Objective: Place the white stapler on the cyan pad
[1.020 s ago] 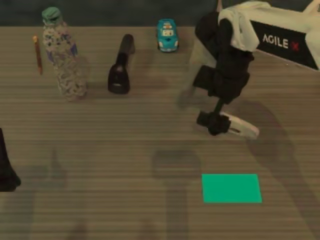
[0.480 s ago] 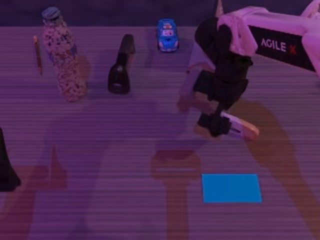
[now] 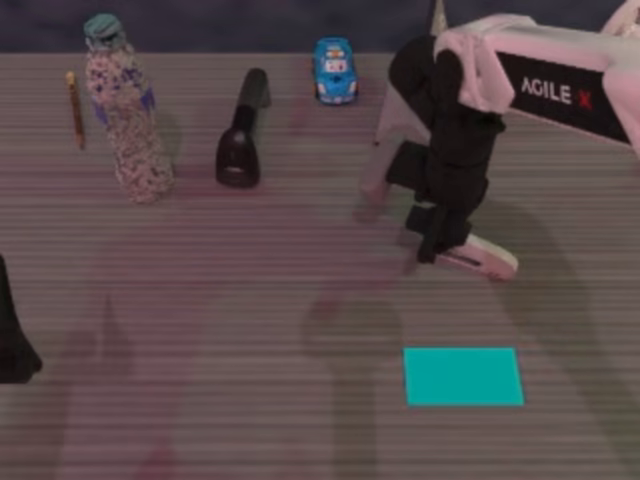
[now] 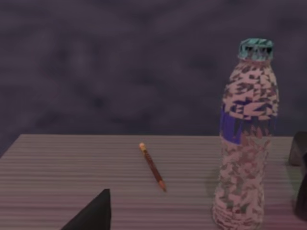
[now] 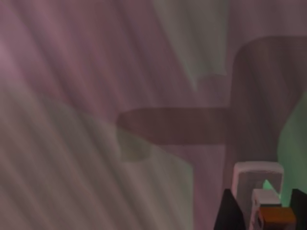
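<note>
Two arms: the right one is at work over the right half of the table (image 3: 250,300); the left one is parked at the left edge.
Right gripper (image 3: 442,246): down low over the near end of the stapler, pointing at the tabletop; in the right wrist view its two dark fingers (image 5: 229,211) stand one on each side of the stapler's body, close against it. Whether they are pressing on it I cannot tell.
Stapler (image 3: 485,257): white, lying right of centre, its long body slanting toward the right; one end is hidden under the gripper. In the right wrist view it sits between the fingers (image 5: 257,184).
Pad (image 3: 463,376): cyan rectangle, flat on the table, nearer the front edge than the stapler and apart from it, nothing on it.
Left gripper (image 3: 14,345): only a dark part shows at the table's left edge; its fingers cannot be made out.
Back row, left to right: pencil (image 3: 74,107), bottle (image 3: 126,115) standing upright, black scanner (image 3: 241,135), blue toy car (image 3: 335,70).
Left wrist view: pencil (image 4: 152,166) and bottle (image 4: 246,139) near each other.
</note>
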Robot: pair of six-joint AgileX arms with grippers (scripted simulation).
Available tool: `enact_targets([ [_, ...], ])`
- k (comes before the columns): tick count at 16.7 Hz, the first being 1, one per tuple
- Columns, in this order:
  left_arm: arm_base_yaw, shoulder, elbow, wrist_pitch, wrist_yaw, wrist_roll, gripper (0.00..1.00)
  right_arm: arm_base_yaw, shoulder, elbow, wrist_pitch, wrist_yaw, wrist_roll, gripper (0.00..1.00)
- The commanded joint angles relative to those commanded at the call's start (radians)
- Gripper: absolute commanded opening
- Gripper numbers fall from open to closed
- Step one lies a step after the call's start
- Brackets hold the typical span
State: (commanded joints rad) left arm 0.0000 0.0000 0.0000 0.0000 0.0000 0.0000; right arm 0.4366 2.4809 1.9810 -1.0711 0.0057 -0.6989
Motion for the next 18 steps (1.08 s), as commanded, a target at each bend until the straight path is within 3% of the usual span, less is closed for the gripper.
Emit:
enact_targets([
  [2, 0.0, 0.0, 0.0, 0.0, 0.0, 0.0, 1.0, 0.0, 0.0, 0.0, 0.0, 0.0, 0.0, 0.0],
  [12, 0.0, 0.0, 0.0, 0.0, 0.0, 0.0, 1.0, -0.002, -0.001, 0.017, -0.017, 0.0, 0.0, 0.0],
  [18, 0.0, 0.0, 0.0, 0.0, 0.0, 0.0, 1.0, 0.002, -0.025, 0.231, -0.268, 0.0, -0.001, 0.0],
])
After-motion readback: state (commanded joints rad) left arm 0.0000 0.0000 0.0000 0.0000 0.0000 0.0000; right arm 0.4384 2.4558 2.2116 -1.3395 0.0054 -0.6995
